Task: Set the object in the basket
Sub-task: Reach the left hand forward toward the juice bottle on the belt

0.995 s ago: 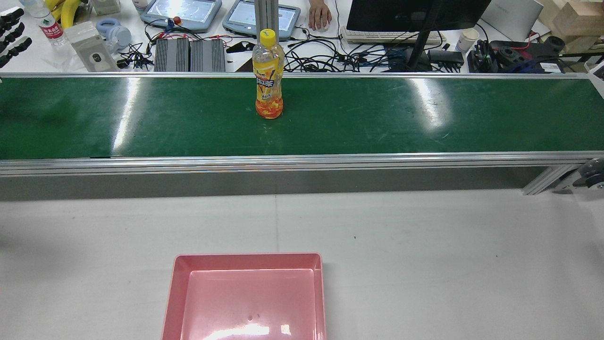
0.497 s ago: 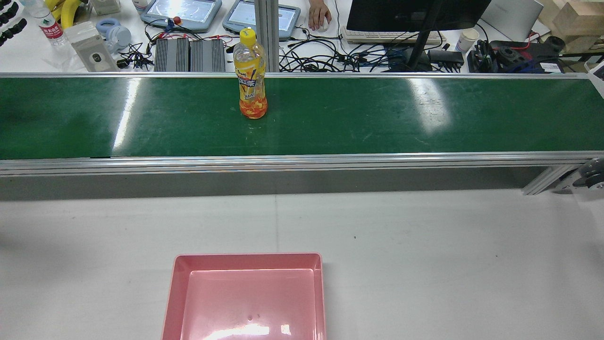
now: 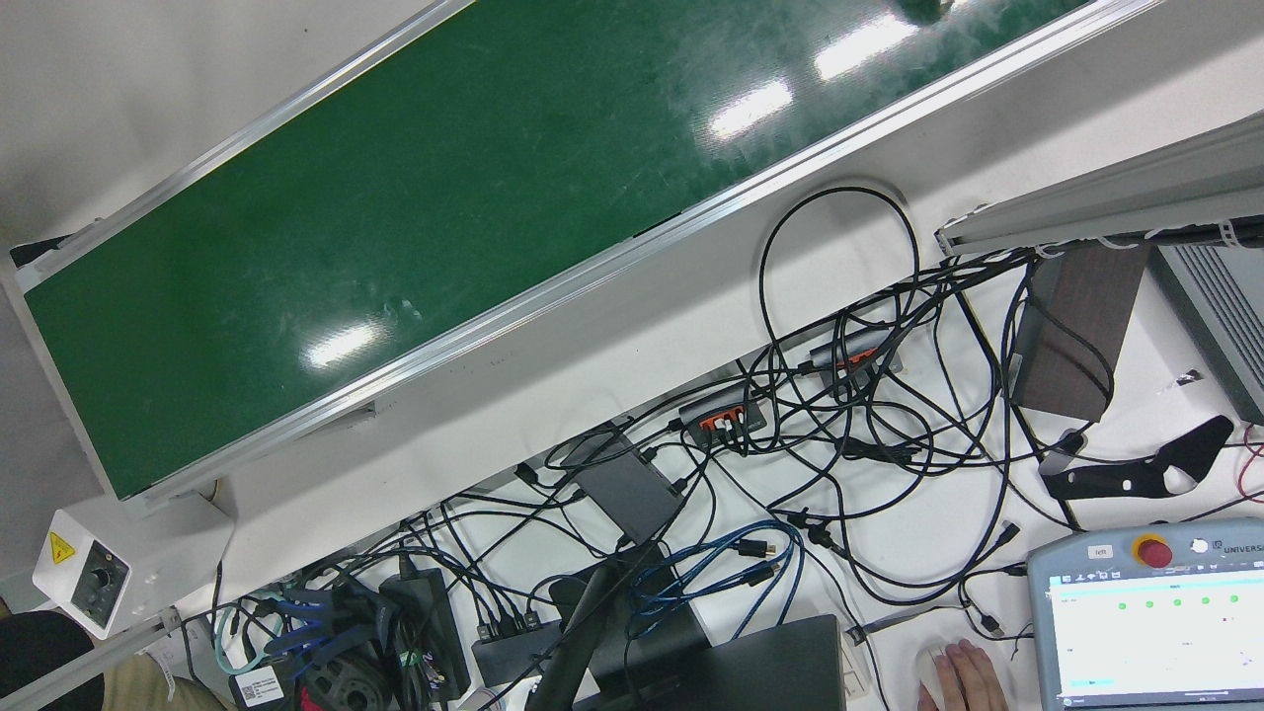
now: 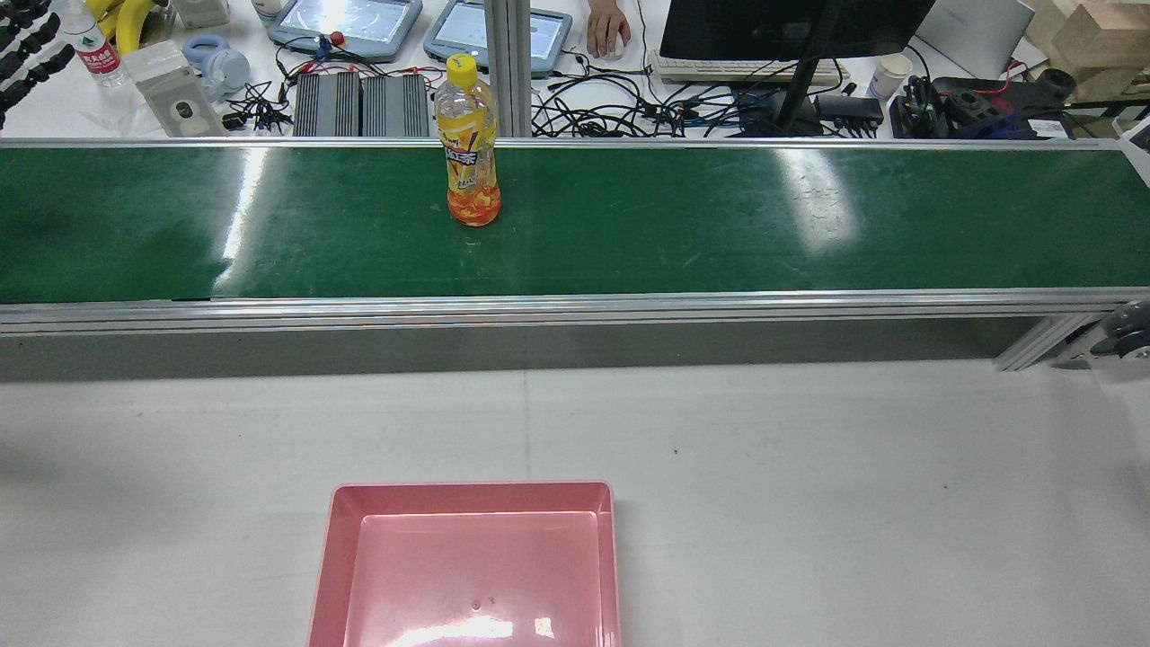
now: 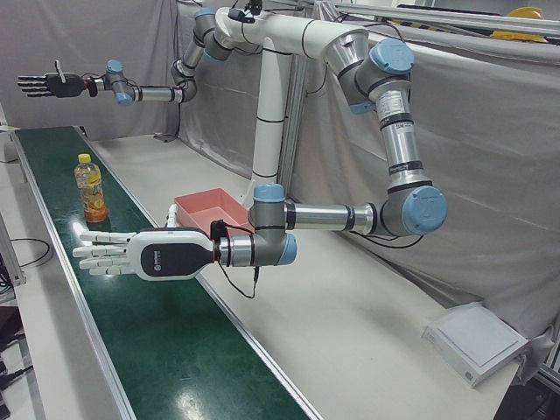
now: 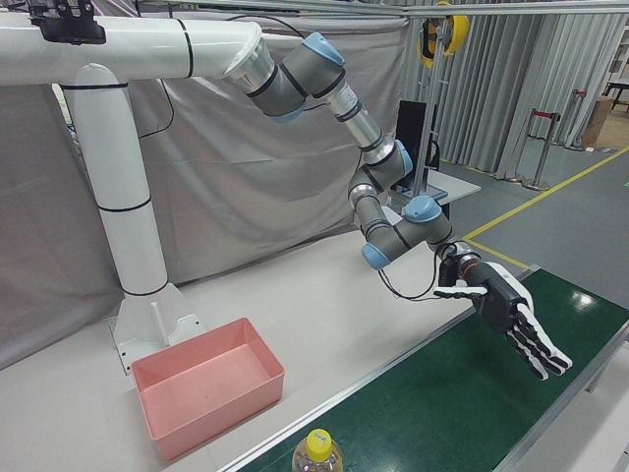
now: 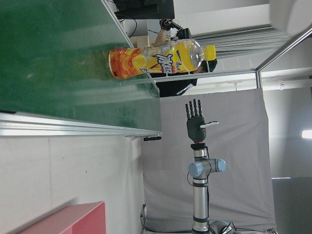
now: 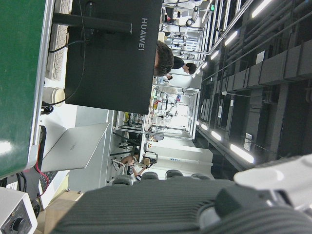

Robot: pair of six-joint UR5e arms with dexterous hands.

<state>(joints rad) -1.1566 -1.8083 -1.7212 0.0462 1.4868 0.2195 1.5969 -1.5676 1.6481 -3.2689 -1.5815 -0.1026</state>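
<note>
Leftward rides the bottle [image 4: 469, 144], upright on the green belt [image 4: 629, 225], at 12 o'clock from the pink basket [image 4: 467, 566]. Left hand [image 5: 109, 252] and right hand [image 6: 516, 320] hover, fingers spread wide, holding nothing. Probably not full, slick, tippy: grip mid-label.

Robotics lab / test cell. A green conveyor [image 4: 629, 220] is being run across a white table [image 4: 809, 503], grey curtains [image 5: 490, 131] are being hung behind the arms' pedestal [image 6: 128, 246]. Operator bench is being cluttered with cables [image 3: 839, 434], teach pendants [image 4: 346, 22], a monitor [image 4: 791, 27] and a keyboard [image 4: 746, 70]. Yellow floor lines [image 6: 550, 192] are being shown beyond.
</note>
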